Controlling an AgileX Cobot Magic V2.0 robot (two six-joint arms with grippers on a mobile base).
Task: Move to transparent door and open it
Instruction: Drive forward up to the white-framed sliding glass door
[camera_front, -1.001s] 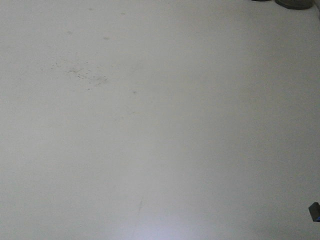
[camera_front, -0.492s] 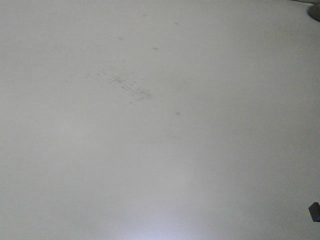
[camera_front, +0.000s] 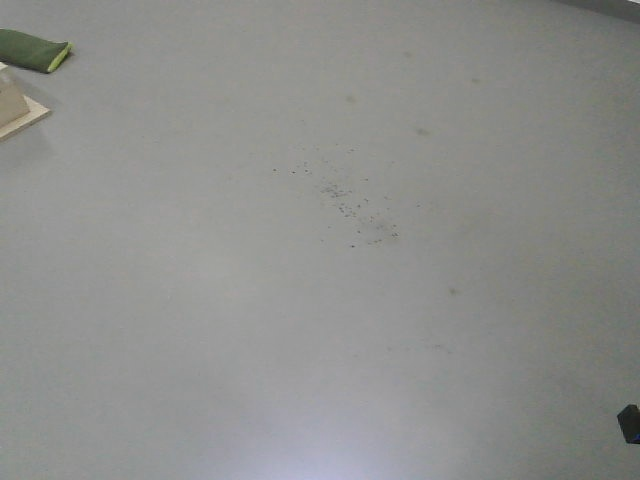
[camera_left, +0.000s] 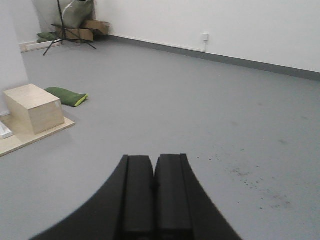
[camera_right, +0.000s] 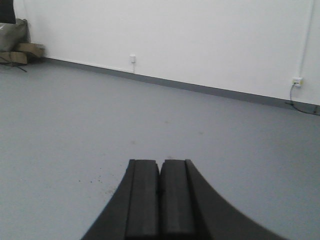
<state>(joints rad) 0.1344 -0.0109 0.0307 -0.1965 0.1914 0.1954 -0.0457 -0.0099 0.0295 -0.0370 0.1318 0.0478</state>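
The glass door shows in no view, mostly grey floor (camera_front: 200, 330) and white wall (camera_right: 200, 40), so I'd guess the left gripper (camera_left: 154, 197) and right gripper (camera_right: 160, 197), both pressed together at the frame's bottom edge, sit idle until the base finds it

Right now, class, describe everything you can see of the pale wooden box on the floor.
The wooden box is a plain rectangular block of pale, light-grained wood, showing no lid, handle or marking. It stands upright on a flat board of similar wood that lies on the grey floor, close to a white wall. Nothing rests on top.
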